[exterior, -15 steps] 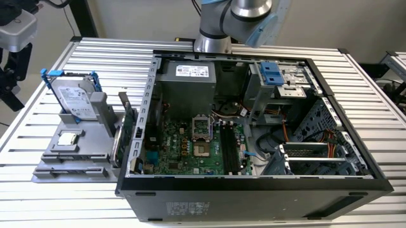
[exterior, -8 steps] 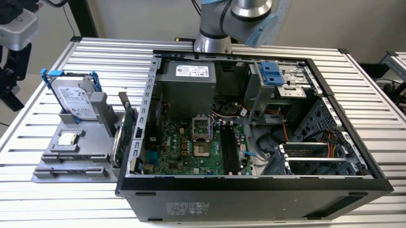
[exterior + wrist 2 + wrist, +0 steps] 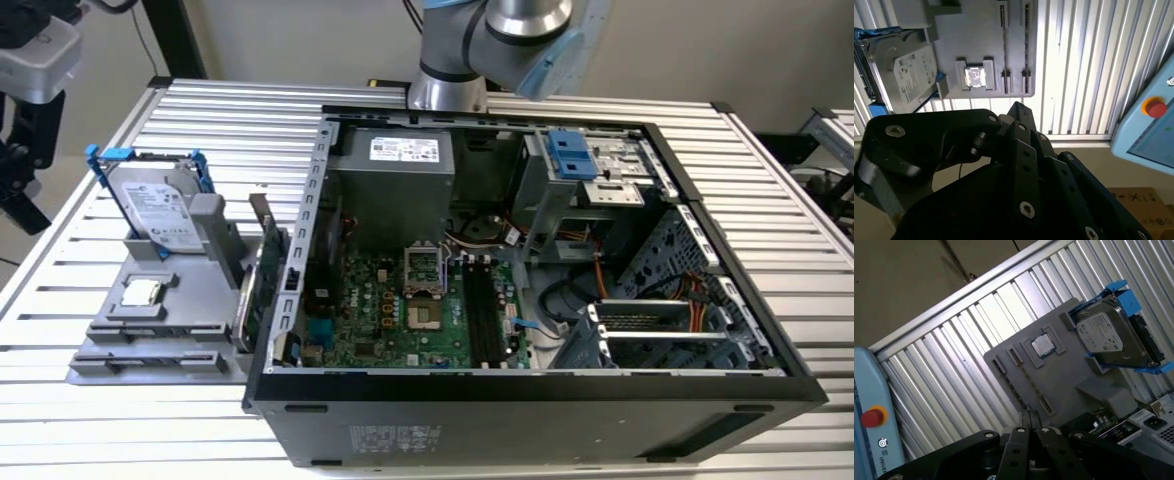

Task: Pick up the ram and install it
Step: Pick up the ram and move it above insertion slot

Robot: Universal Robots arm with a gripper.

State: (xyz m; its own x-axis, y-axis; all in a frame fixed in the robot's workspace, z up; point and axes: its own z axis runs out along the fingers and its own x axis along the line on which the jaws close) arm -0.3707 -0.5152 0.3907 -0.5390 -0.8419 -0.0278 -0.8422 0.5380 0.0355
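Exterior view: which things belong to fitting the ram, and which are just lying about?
For the job: ram, black motherboard slots, open computer case.
Lying about: hard drive, processor chip, green card.

The exterior view looks steeply down from well back on the computer case [image 3: 534, 385] and grey holder [image 3: 140, 350]. Both wrist views sit close behind the gripper [image 3: 1028, 420], facing past it to that holder and hard drive [image 3: 1106, 337] far beyond, shared by all.

Hard drive [image 3: 154, 205] on holder [image 3: 187, 300], beside computer case [image 3: 534, 420]
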